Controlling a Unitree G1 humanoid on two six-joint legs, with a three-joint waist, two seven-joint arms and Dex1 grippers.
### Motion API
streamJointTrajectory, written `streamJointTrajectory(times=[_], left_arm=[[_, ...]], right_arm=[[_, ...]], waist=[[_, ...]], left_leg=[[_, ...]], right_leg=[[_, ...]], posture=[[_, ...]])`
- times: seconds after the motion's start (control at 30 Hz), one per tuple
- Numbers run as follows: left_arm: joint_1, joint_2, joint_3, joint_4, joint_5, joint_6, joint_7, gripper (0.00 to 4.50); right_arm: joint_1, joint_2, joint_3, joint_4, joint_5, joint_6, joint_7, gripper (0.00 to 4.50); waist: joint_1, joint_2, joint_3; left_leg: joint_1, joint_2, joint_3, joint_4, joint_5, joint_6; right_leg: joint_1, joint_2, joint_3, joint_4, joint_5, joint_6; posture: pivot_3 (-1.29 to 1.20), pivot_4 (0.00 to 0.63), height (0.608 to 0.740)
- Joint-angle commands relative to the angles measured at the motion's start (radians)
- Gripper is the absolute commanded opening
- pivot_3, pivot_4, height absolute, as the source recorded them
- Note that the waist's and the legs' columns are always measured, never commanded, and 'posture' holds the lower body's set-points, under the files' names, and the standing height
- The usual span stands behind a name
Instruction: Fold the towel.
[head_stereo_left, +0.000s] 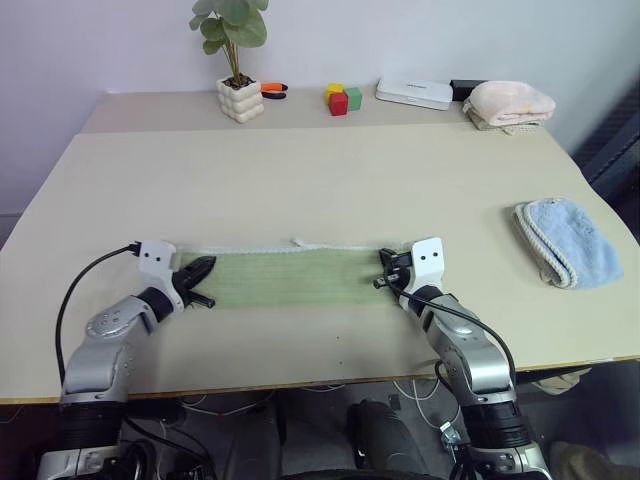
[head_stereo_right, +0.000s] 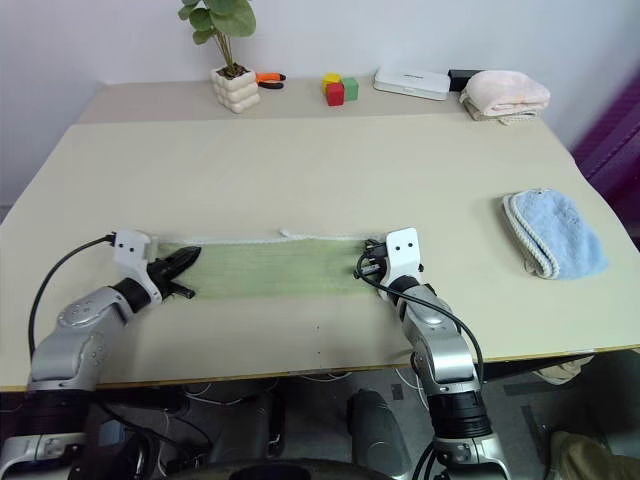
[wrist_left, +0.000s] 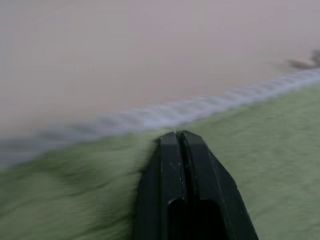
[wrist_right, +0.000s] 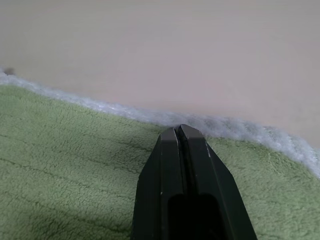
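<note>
the wide beige surface (head_stereo_left: 330, 190) carries everything, with a second, narrower strip of it running along the wall at the back. on its near half lies the towel (head_stereo_left: 295, 277), light green, drawn out into a long low band with its pale whitish hem along the far edge, stretched between the two arms. the left pincer (head_stereo_left: 203, 270) sits at the towel's left end with its black fingers pressed together, green cloth lying right around the tips; whether cloth is pinched between them cannot be told. the right pincer (head_stereo_left: 384, 270) sits at the towel's right end, its fingers likewise closed tight over the green pile just short of the hem. well off to the right lies a light blue towel (head_stereo_left: 566, 240), bunched. at the back stand a folded pink towel (head_stereo_left: 510, 103), a white flat box (head_stereo_left: 413, 93), a potted plant (head_stereo_left: 236, 60) and small coloured blocks (head_stereo_left: 342, 98).
</note>
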Motion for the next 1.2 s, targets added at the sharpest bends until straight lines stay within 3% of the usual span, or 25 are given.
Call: streamJointTrajectory(times=[0.03, 0.47, 0.77, 0.97, 1.13, 1.2], left_arm=[[-0.020, 0.021, 0.061, 0.006, -0.028, 0.005, -0.014, 0.06], [-0.087, 0.112, 0.105, 0.158, 0.010, -0.038, -0.041, 0.06], [-0.146, 0.099, 0.103, 0.193, 0.013, -0.052, -0.018, 0.06], [-0.158, 0.091, 0.093, 0.191, 0.020, -0.060, -0.025, 0.06], [-0.191, 0.099, 0.109, 0.172, -0.030, -0.037, -0.084, 0.06], [-0.205, 0.114, 0.114, 0.156, -0.079, -0.003, -0.149, 0.57]], right_arm=[[-0.011, 0.006, -0.001, 0.006, -0.003, -0.004, 0.001, 0.02], [-0.037, 0.006, -0.037, 0.026, -0.014, 0.011, -0.048, 0.02], [-0.063, 0.001, -0.084, 0.030, -0.024, 0.037, -0.114, 0.02], [-0.076, -0.002, -0.042, 0.007, -0.038, 0.025, -0.083, 0.02], [-0.085, -0.014, -0.124, -0.042, 0.100, 0.040, 0.019, 0.02], [-0.114, -0.014, -0.209, -0.079, 0.208, 0.080, 0.033, 0.53]], waist=[[0.001, 0.000, 0.000], [0.005, -0.001, 0.000], [0.008, -0.002, 0.000], [0.005, -0.002, 0.000], [0.006, -0.002, 0.000], [0.008, -0.002, 0.000]], left_leg=[[0.000, 0.000, 0.000, 0.000, 0.000, 0.000], [-0.001, 0.000, 0.001, 0.000, 0.000, 0.000], [-0.002, 0.000, 0.002, 0.000, 0.000, 0.000], [-0.002, 0.000, 0.002, -0.001, 0.000, 0.000], [-0.003, 0.000, 0.002, -0.001, 0.000, 0.000], [-0.003, 0.000, 0.002, -0.001, 0.000, 0.000]], right_leg=[[0.000, 0.000, 0.000, -0.001, 0.000, 0.000], [0.001, -0.001, 0.000, -0.004, 0.000, -0.001], [0.001, -0.002, 0.000, -0.005, 0.001, -0.001], [0.000, -0.001, 0.000, -0.005, 0.001, -0.001], [0.000, -0.001, 0.000, -0.005, 0.001, -0.001], [0.000, -0.001, 0.000, -0.006, 0.001, 0.000]], posture=[[0.00, 0.150, 0.740], [0.00, 0.150, 0.740], [0.00, 0.150, 0.740], [0.00, 0.150, 0.740], [0.00, 0.150, 0.740], [0.00, 0.150, 0.740]])
